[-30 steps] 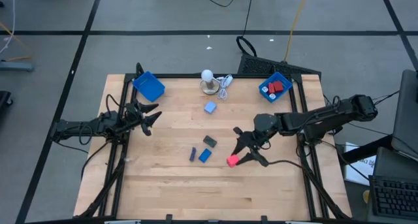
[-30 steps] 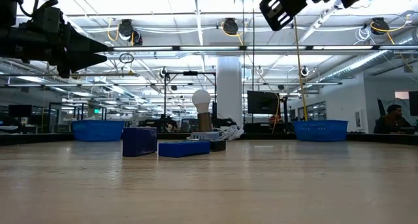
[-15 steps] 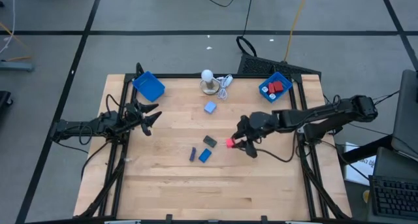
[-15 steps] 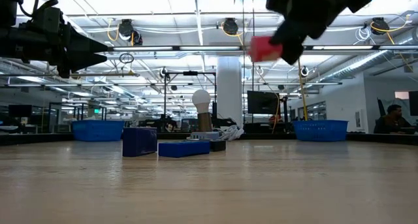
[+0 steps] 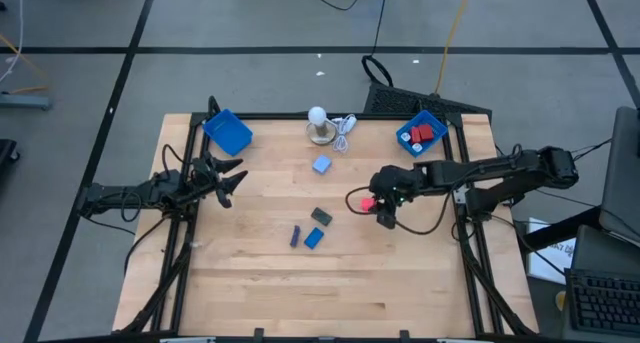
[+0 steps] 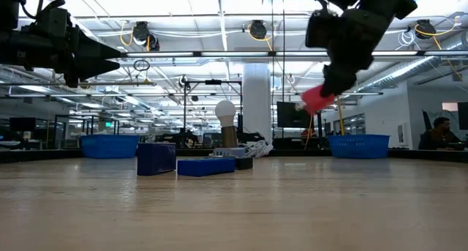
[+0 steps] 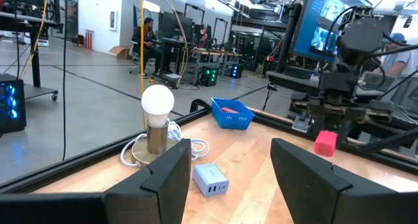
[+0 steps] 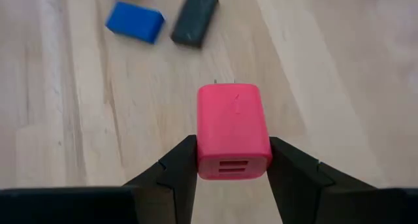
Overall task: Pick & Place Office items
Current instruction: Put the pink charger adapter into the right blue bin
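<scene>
My bench (image 5: 250, 283) carries two blue trays: one at the far left corner (image 5: 228, 131) and one at the far right corner (image 5: 421, 131), which already holds small red and white pieces. A white light bulb on a round base (image 5: 318, 123) with its cord stands between them at the far edge.

My right hand (image 5: 372, 203) holds a pink-red block (image 8: 233, 129) above the wood, clear of the surface, in the middle-right area of the bench. The fingers (image 8: 179, 165) are narrow and clamp the block on two opposite side faces only, near its lower end; most of its body projects past the fingertips.

My left hand (image 5: 232, 178) waits at the left edge of the bench, its fingers (image 7: 166, 178) apart and holding nothing.

Remaining pieces on the bench: a light blue block (image 5: 321, 164) near the bulb, and a dark grey block (image 5: 321, 216), a blue block (image 5: 314, 238) and a purple block (image 5: 295, 236) grouped near the centre.

Hazards, in my judgement:

1. Slip. The grip covers little of the block. A fast swing or a sudden stop may rotate it between the fingers or drop it.
2. Missed tray. If I carry it to the far right tray and release too high or off centre, the block may strike the rim and bounce onto the bench or the floor.
3. Collision. A low path toward the far edge may catch the cord or the light blue block.
</scene>
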`<state>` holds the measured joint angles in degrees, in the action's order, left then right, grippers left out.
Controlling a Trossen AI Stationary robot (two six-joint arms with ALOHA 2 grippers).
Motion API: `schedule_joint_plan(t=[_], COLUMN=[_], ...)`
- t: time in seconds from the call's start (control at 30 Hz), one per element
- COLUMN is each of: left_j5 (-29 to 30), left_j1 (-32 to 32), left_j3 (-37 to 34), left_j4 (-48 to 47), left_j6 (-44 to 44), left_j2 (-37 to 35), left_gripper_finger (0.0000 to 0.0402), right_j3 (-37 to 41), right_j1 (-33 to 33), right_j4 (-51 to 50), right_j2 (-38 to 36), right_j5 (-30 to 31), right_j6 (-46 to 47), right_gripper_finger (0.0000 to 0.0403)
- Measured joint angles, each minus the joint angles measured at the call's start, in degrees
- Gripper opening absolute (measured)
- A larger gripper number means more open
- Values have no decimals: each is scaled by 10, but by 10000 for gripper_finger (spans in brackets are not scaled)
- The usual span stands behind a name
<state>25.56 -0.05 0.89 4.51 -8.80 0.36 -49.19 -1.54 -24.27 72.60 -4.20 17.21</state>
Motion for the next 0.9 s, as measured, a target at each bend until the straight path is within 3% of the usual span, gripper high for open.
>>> schedule_joint_plan(t=[0.13, 0.27, 0.43, 0.7, 0.9], left_j5=[0, 0, 0, 0, 0], left_j1=[0, 0, 0, 0, 0], left_j3=[0, 0, 0, 0, 0], left_j4=[0, 0, 0, 0, 0], left_j6=[0, 0, 0, 0, 0], left_j2=[0, 0, 0, 0, 0], left_gripper_finger=[214, 214, 214, 214, 214], right_j3=[1, 17, 40, 42, 43], right_j1=[-3, -4, -28, -103, -197], right_j4=[95, 272, 438, 371, 270], right_j2=[0, 0, 0, 0, 0], right_j5=[73, 176, 228, 355, 360], right_j6=[-86, -173, -208, -150, -90], right_gripper_finger=[145, 145, 145, 146, 145])
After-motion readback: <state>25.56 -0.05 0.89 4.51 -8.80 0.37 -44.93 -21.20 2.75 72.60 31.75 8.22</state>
